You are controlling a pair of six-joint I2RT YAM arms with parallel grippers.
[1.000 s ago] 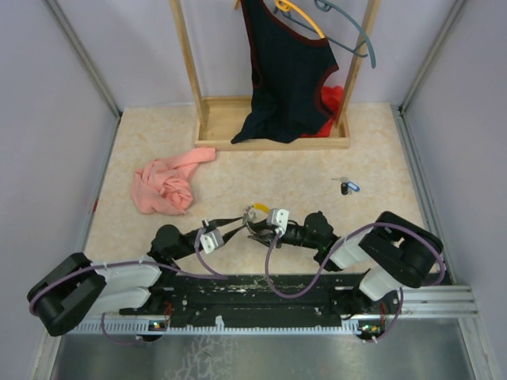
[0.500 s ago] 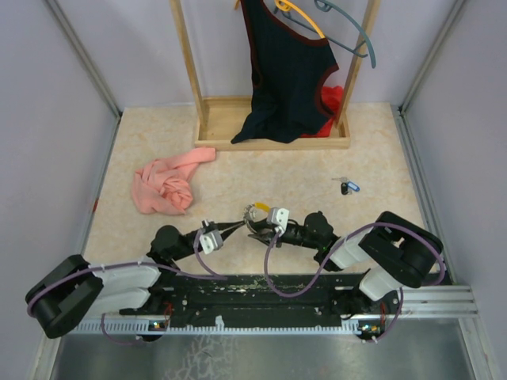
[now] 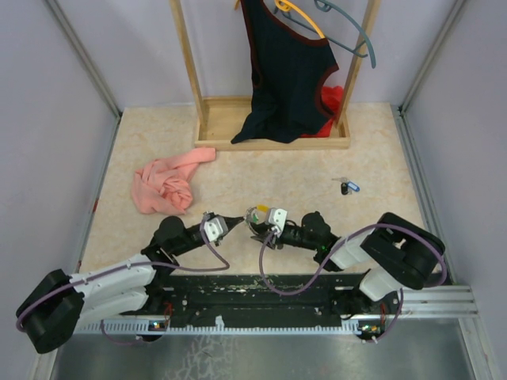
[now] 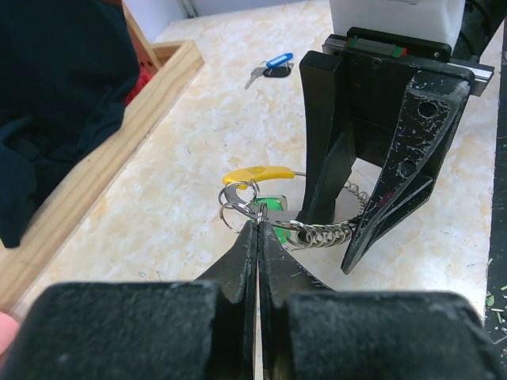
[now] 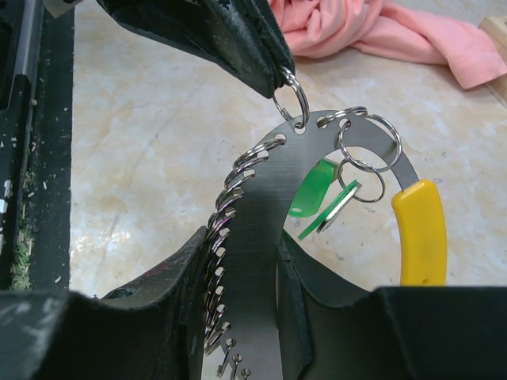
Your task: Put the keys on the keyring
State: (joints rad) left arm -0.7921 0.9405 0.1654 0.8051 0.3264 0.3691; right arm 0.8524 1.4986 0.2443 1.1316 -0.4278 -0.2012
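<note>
**Near field.** Left gripper (image 4: pixel 257 231) and right gripper (image 5: pixel 244 252) meet tip to tip at the near middle of the table (image 3: pixel 317 162), just ahead of the arm bases. The right gripper is clenched on the keyring (image 5: pixel 273 170). In the right wrist view the keyring appears as a flat, curved grey metal band standing up between the two fingers. A row of small wire rings is threaded through holes along its outer edge, and a yellow piece (image 5: pixel 420 229) covers one end. The left gripper is clamped tight, its fingertips pinching a split ring (image 5: pixel 306 96) that passes through a hole near the crest of the band. Two further rings hang from the band beside the yellow piece, with a green key (image 5: pixel 314 192) just below them.

**Middle field.** Farther out and to the right, well apart from both grippers, a blue key (image 4: pixel 279 59) and a black key (image 4: pixel 275 71) lie together on the table. On the left lies a crumpled pink cloth (image 3: pixel 165 184).

**Far field.** Against the far wall stands a wooden rack (image 3: pixel 269 134) with a dark garment (image 3: pixel 285 71) hanging in it. A red cloth (image 3: pixel 333 99) shows behind the garment, and a yellow hanger (image 3: pixel 301 16) and a grey hanger (image 3: pixel 356 36) sit at the top
</note>
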